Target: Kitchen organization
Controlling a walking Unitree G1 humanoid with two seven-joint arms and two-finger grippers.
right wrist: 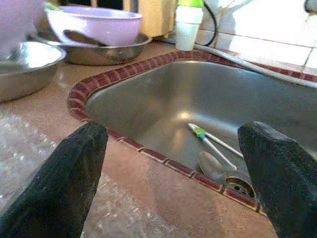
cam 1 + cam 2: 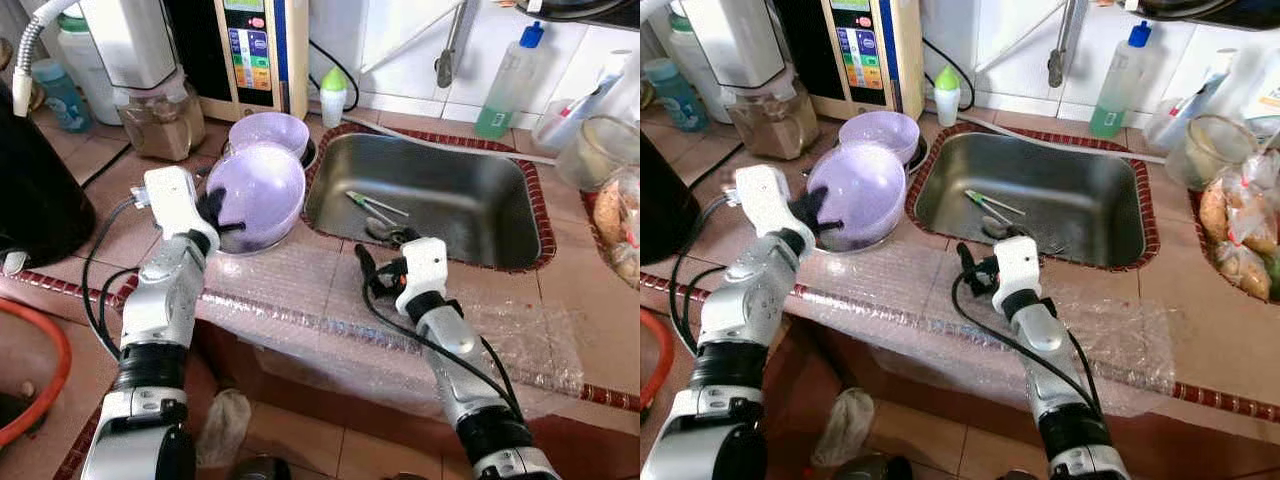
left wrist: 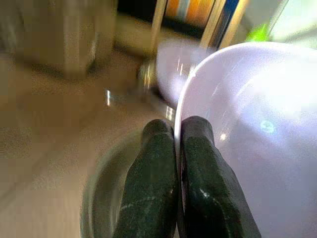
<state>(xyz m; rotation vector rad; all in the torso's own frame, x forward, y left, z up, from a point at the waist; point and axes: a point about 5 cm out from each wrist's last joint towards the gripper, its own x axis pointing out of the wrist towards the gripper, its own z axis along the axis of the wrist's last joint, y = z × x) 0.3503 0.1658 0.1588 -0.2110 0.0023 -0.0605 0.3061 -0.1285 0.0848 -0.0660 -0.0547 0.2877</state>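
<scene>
Beside steel sink [image 2: 480, 225], glossy lilac bowl [image 2: 258, 193]

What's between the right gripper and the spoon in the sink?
In the right wrist view, between the right gripper and the spoon lie bare counter, the sink's red tiled rim and steel sink wall.

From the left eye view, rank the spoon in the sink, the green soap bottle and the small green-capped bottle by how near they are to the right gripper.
From the right gripper:
1. Spoon, in the sink just ahead.
2. Small green-capped bottle, on the counter behind the sink's left corner.
3. Green soap bottle, by the back wall, right of the tap.
</scene>
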